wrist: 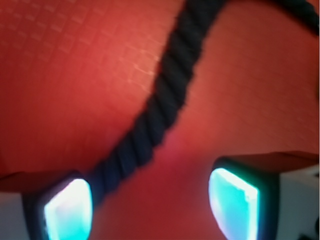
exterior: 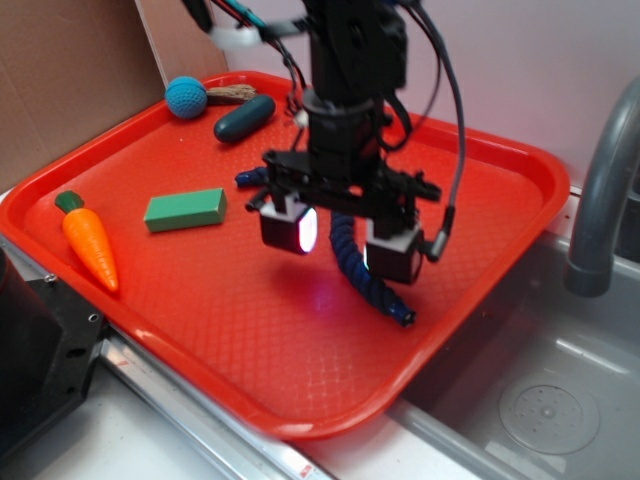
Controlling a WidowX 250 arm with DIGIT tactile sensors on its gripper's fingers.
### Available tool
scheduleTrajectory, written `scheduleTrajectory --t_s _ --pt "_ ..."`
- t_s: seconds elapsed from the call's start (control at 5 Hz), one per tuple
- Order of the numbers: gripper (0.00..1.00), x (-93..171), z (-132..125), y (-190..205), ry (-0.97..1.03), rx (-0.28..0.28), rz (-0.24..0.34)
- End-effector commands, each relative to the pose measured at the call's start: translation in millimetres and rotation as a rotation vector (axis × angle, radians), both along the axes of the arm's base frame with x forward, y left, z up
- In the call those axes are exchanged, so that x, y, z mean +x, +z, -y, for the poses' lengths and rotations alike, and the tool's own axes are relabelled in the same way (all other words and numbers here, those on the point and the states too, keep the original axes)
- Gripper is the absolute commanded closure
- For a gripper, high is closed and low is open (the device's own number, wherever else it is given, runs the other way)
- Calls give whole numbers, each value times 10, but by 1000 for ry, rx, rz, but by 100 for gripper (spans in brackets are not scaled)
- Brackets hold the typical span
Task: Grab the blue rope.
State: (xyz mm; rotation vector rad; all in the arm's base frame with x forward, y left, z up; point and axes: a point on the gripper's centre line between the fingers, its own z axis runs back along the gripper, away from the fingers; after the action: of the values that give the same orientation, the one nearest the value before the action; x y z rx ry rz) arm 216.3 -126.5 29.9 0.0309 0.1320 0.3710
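1. The rope (exterior: 352, 255) lies on the tray (exterior: 500, 190), running between the two fingers (exterior: 290, 225) of the gripper (exterior: 342, 240), which hangs over it with its jaws apart.
2. In the wrist view the rope (wrist: 160, 100) passes just beside the left-hand finger (wrist: 67, 207) and well apart from the other.
3. One rope end lies in front of the fingers, toward the tray's near rim.
4. The block (exterior: 185, 210) lies to the left of the fingers, and the toy carrot (exterior: 88, 240) farther left.
5. The ball (exterior: 186, 97) and the oblong piece (exterior: 244, 118) lie behind the fingers, to the left, near the tray's far rim.
6. The sink (exterior: 540, 390) lies to the right of the tray.
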Motion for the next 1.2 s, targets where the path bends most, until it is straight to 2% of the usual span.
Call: scheduleTrajectory --t_s 0.0,0.2,0.4,0.6,0.8,1.0 --pt "6 -57 -238 -234 90 -54 -42" --pt "100 -71 -368 -346 122 -63 -65" --pt "100 -58 -394 -340 125 -47 -56" --pt "100 -48 -431 -469 102 -33 -76" --pt "100 -66 -505 -222 20 -57 -31" --pt "100 -154 -737 276 -85 -45 145"
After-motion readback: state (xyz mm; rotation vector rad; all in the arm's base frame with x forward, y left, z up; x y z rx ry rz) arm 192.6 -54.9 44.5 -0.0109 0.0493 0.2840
